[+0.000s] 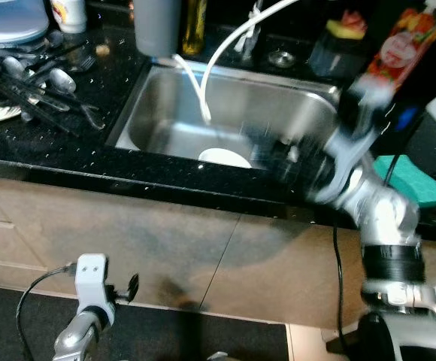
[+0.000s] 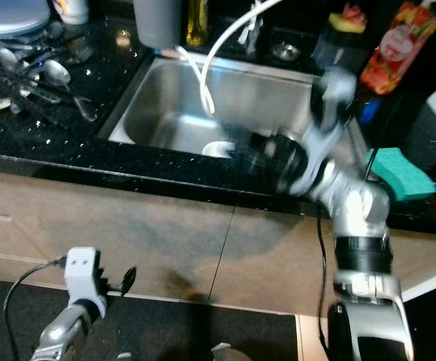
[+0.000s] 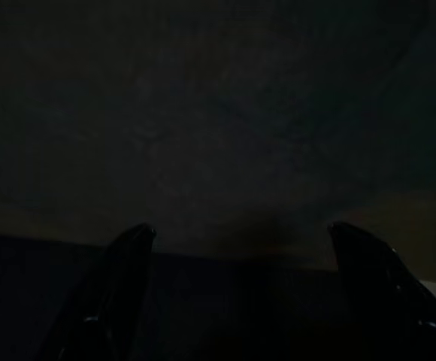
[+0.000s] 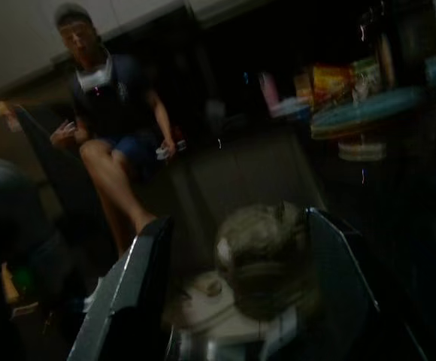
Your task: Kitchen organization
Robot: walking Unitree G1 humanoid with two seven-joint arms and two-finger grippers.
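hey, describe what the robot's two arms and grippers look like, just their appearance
Both arms are silver metal. The right arm has rounded silver joints, a ribbed black collar and a thin black cable alongside. The left arm ends in a white boxy wrist block with two small dark dots, fed by a black cable. The left gripper and right gripper each have two long, glossy black fingers.

Items before you, off-task:
- Cable (image 1: 338, 278), black, hanging down the cabinet front (image 1: 165, 233) at 5 o'clock.
- Seated person (image 4: 109, 113) in the right wrist view, at 10 o'clock, blurred.
- Dark floor (image 1: 22, 316) at 7 o'clock, below the cabinet.
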